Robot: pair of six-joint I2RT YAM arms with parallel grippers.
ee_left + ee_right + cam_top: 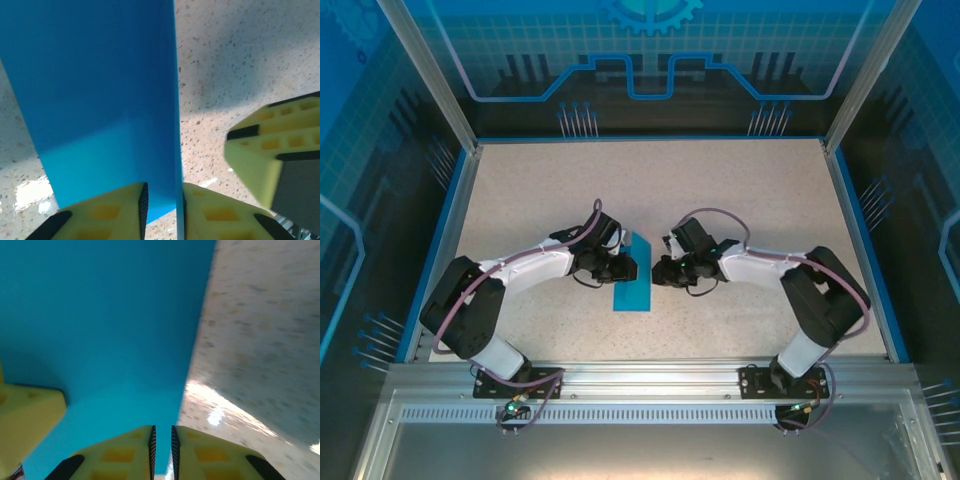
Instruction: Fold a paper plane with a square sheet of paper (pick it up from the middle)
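- Both arms bend inward with elbows out and meet at mid-worktop (520, 190).
- The left tool (162, 217) is part open around the edge of the sheet of paper (633, 285), which is folded to a narrow strip.
- The right tool (163, 450) is nearly closed but does not yet pinch the sheet's opposite side.
- The sheet lies between the two tools, and its far end looks lifted.

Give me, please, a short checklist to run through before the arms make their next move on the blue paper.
1. Right end effector holds the folded sheet: not yet, its fingers are nearly together but a gap remains between them.
2. Left end effector holds the sheet: no, a wider gap shows between its fingers.
3. End effectors apart from each other: ok, the sheet lies between them in the top view.
4. Sheet well inside the table edges: ok.
5. Crease straight and sharp: cannot tell.
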